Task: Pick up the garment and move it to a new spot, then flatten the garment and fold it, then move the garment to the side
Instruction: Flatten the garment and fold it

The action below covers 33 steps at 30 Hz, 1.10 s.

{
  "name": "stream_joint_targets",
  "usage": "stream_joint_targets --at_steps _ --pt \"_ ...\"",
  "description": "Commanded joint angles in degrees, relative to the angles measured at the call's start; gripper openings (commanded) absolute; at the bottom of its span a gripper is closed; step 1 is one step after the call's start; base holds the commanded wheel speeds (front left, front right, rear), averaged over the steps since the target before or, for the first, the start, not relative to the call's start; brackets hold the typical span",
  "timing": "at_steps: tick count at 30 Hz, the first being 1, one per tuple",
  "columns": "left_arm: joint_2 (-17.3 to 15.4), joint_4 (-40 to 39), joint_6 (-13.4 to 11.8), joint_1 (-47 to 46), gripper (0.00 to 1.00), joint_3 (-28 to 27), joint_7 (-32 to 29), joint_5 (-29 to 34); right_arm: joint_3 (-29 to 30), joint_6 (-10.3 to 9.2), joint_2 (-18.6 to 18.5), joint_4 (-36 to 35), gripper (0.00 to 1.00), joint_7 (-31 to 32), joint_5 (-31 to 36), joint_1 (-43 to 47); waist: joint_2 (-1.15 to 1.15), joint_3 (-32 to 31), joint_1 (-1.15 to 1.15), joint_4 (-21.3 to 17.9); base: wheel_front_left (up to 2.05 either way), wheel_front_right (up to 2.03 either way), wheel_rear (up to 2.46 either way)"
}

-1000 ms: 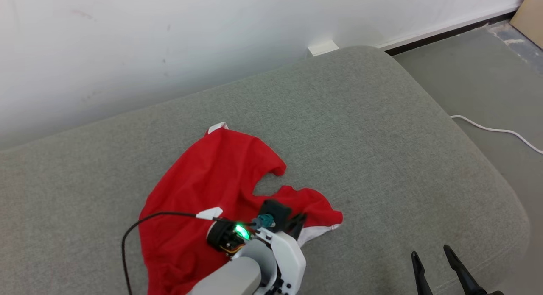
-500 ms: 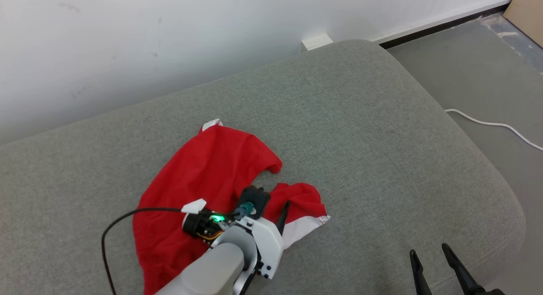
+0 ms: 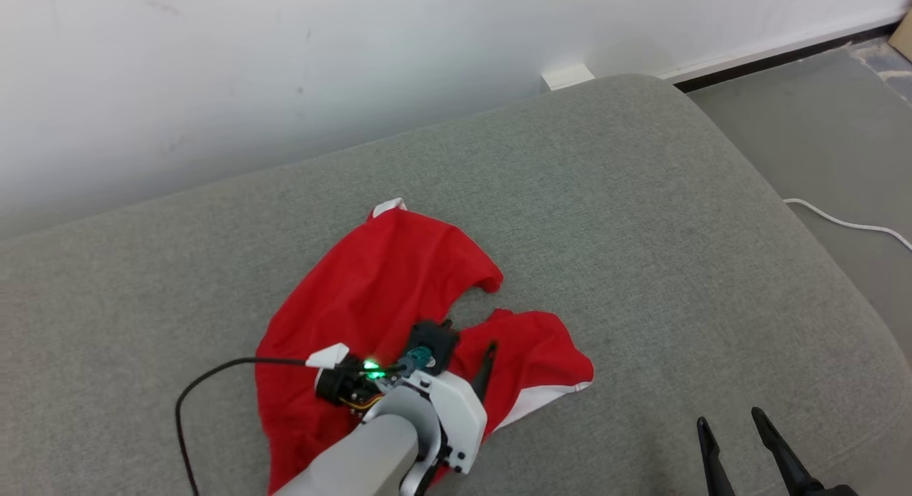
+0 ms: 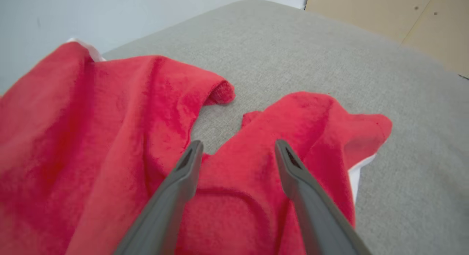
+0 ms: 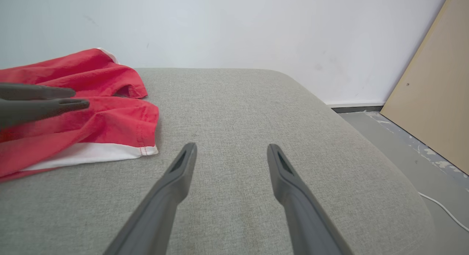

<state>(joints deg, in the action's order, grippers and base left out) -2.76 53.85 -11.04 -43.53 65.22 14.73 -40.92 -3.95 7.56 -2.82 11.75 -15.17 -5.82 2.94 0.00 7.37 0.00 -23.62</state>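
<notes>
The red garment with a white lining edge lies crumpled on the grey cushion. My left gripper hovers over its near right part, open, and holds nothing. In the left wrist view the left gripper has its fingers spread above a red fold of the garment. My right gripper stands open over bare cushion to the right of the cloth. The right wrist view shows the right gripper empty, with the garment and the left fingers off to its left.
A white wall runs behind the cushion. A white cable lies on the grey floor to the right. A tan board leans by the wall. A black cable loops from my left wrist over the cushion.
My left gripper has opened and let go of the red cloth, which now lies loose. The head camera has shifted a little. The right gripper has stayed put.
</notes>
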Motion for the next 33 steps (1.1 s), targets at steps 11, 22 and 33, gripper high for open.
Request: stream_joint_targets --at_steps 11,22,33 --pt "-4.36 -24.08 -6.87 7.58 1.00 -13.49 0.41 9.31 4.23 -0.15 -0.14 -2.03 1.00 0.05 2.02 2.29 0.00 -3.34 0.00 6.41 0.00 0.00 0.00" --pt "-11.21 -40.13 -10.81 27.95 1.00 -25.99 0.42 18.68 8.20 -0.15 -0.14 -3.93 1.00 0.05 3.14 3.81 0.00 -6.34 0.00 13.79 0.00 0.00 0.00" --pt "-10.44 -41.85 -8.90 42.25 1.00 -35.26 0.43 24.69 9.26 -0.15 -0.14 -3.85 1.00 0.05 5.13 5.13 0.00 -8.01 0.00 18.98 0.00 0.00 0.00"
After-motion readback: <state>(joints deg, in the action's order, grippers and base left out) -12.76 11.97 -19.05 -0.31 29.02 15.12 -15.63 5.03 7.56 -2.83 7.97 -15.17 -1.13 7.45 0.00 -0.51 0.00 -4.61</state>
